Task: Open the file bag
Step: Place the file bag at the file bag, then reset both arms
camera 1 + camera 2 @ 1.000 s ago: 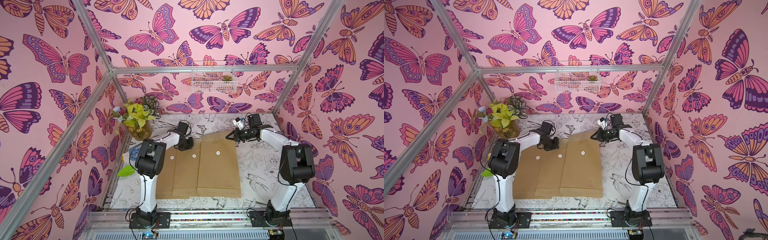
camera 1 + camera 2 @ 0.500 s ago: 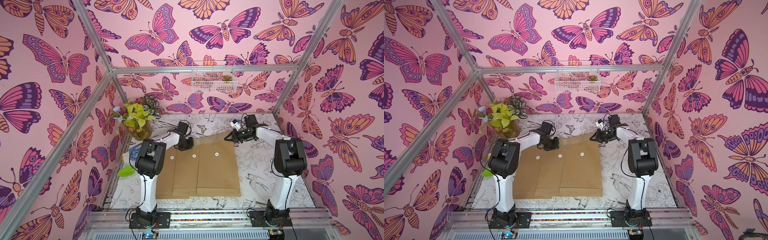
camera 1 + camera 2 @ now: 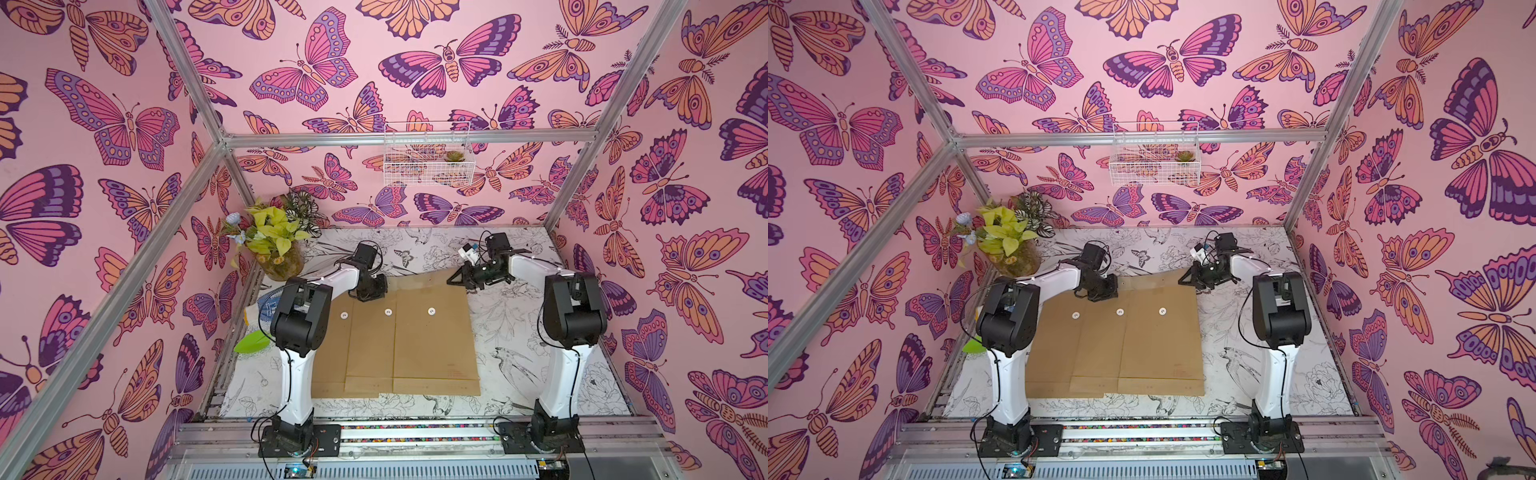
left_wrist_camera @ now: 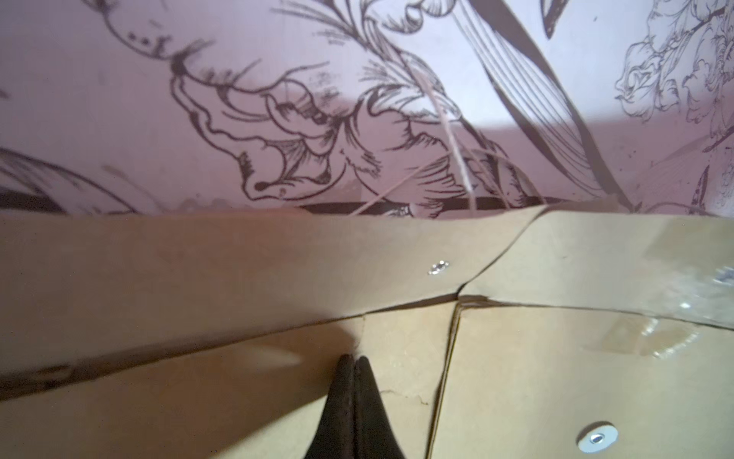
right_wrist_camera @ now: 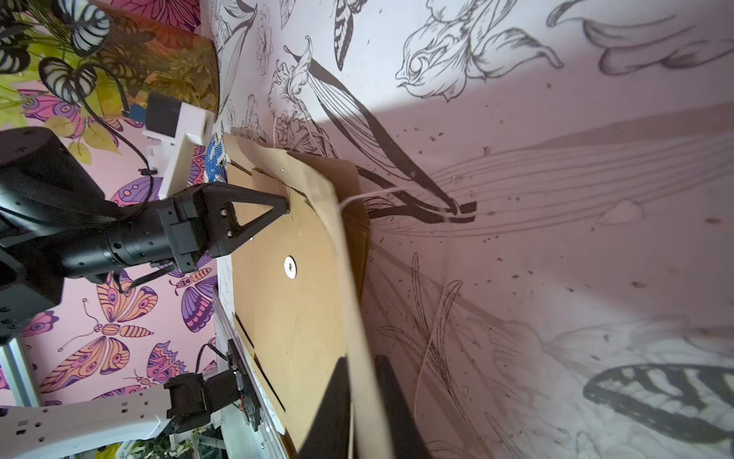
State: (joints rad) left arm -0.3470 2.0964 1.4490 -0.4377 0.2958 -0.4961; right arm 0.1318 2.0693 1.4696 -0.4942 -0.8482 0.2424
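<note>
Succulent (image 3: 455, 156) is held in the wire basket (image 3: 428, 179) on the far wall; plants (image 3: 270, 228) are held in the vase (image 3: 282, 266) at the far left. Three brown bags (image 3: 370, 345) are laid overlapping mid-table, each marked by a white disc (image 3: 431, 311). The rightmost bag's (image 3: 432, 345) flap (image 5: 349, 278) is raised between the right gripper's (image 5: 363, 359) fingers; whether it is clamped cannot be told. The left gripper (image 4: 353, 359) is clenched, its tip set on the bags near their far edge.
</note>
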